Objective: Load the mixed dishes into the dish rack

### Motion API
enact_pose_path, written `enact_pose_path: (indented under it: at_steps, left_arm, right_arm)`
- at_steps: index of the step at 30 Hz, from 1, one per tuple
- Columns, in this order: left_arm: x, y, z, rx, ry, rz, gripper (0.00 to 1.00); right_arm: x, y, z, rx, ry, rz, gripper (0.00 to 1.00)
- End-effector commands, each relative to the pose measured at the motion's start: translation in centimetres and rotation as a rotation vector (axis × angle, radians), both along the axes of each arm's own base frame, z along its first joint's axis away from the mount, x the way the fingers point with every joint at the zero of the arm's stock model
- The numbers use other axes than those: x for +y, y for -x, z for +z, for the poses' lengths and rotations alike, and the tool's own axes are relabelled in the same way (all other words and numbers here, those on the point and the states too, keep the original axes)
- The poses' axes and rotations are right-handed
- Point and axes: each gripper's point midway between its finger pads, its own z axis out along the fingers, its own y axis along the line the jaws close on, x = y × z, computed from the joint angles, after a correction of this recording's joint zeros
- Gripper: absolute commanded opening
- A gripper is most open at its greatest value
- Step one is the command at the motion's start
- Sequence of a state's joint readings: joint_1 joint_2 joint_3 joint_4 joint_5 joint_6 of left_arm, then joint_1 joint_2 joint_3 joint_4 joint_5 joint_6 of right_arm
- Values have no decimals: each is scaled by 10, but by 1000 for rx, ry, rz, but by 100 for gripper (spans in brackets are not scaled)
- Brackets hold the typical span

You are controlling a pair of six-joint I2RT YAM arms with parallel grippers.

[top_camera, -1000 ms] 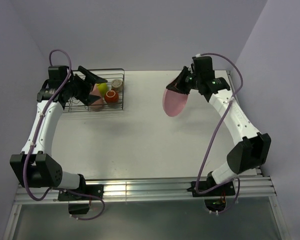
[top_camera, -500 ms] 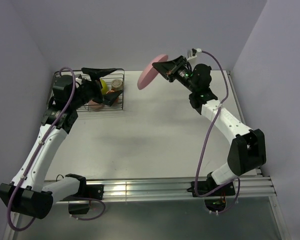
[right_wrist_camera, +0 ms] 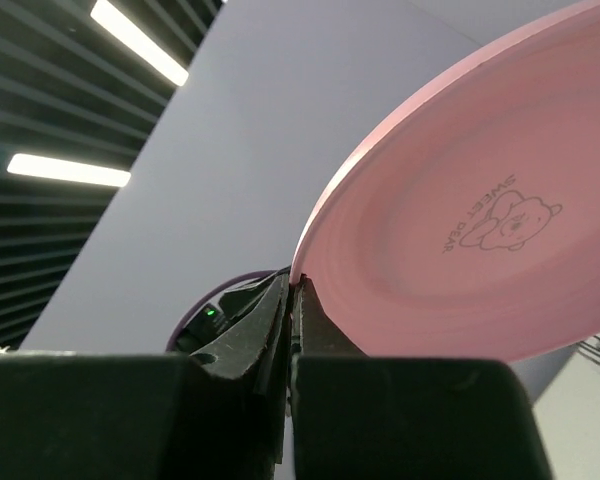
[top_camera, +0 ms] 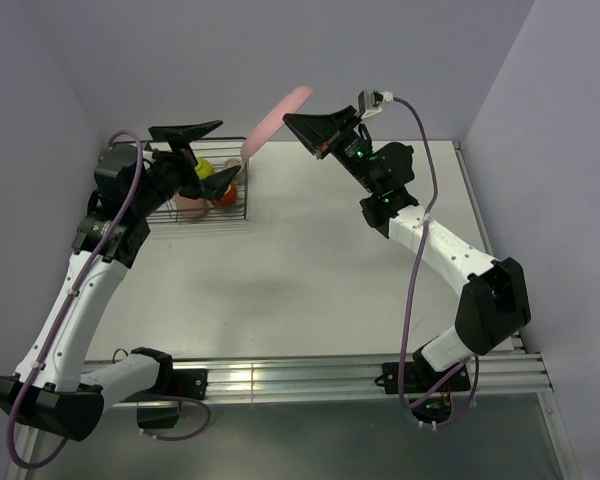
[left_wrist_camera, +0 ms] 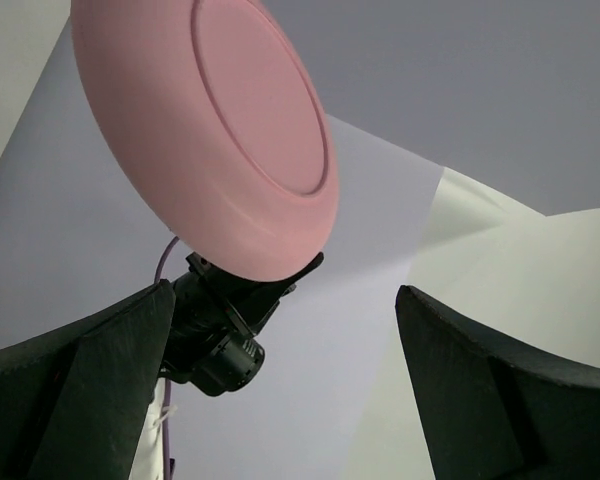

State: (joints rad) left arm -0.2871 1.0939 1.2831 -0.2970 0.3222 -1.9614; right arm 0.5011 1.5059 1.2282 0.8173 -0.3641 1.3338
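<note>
Right jaws pinch a smooth round pink plate; left jaws gape.

- This looks like a robotics lab test cell rather than a home kitchen.
- Two white and black robot arms, the left arm and the right arm, are bolted to an aluminium rail at the near edge of a plain white table.
- Bare lavender-grey walls box the table in on three sides.
- Purple cables run loose along the arms.
- The right wrist view shows strip lights in a dark slatted ceiling, which suggests an institutional building.
- A wire dish rack stands directly on the tabletop.
</note>
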Motion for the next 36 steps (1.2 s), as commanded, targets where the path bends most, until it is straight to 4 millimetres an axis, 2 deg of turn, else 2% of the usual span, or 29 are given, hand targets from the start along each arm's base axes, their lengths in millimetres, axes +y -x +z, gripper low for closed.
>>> enact_pose_path:
  at_steps: [1, 5, 10, 15, 23, 25, 26, 27, 29, 30, 32, 35, 36]
  left_arm:
    - [7, -4, 44, 106, 268, 46, 99]
    - [0, -2, 42, 115, 273, 32, 99]
    - [-2, 2, 33, 125, 301, 39, 99]
    - [2, 1, 35, 118, 327, 66, 99]
    - [2, -15, 63, 37, 440, 69, 99]
    - [4, -20, 68, 21, 462, 80, 98]
    - [5, -20, 78, -15, 479, 76, 95]
    - [5, -22, 80, -28, 487, 79, 87]
    - [8, -21, 91, -81, 512, 80, 76]
    - [9, -21, 91, -92, 517, 84, 65]
    - [11, -20, 94, -113, 517, 91, 60]
    - [15, -16, 96, -132, 514, 102, 38]
    - [16, -14, 96, -143, 517, 103, 23]
  right_arm:
    - [-14, 34, 61, -161, -154, 5, 0]
    - [-14, 37, 72, -165, -189, 13, 0]
    - [-10, 47, 79, -173, -232, 31, 0]
    - [-6, 55, 88, -183, -283, 70, 0]
    - [-8, 80, 92, -208, -364, 136, 0]
    - [-8, 81, 85, -190, -382, 156, 0]
    - [-11, 85, 86, -202, -400, 165, 0]
    - [-12, 84, 84, -192, -414, 166, 0]
    - [-15, 85, 78, -175, -446, 186, 0]
    - [-15, 82, 75, -163, -457, 189, 0]
    - [-16, 82, 71, -143, -489, 218, 0]
    - [-14, 76, 63, -107, -502, 237, 0]
    - [-12, 74, 61, -97, -496, 238, 0]
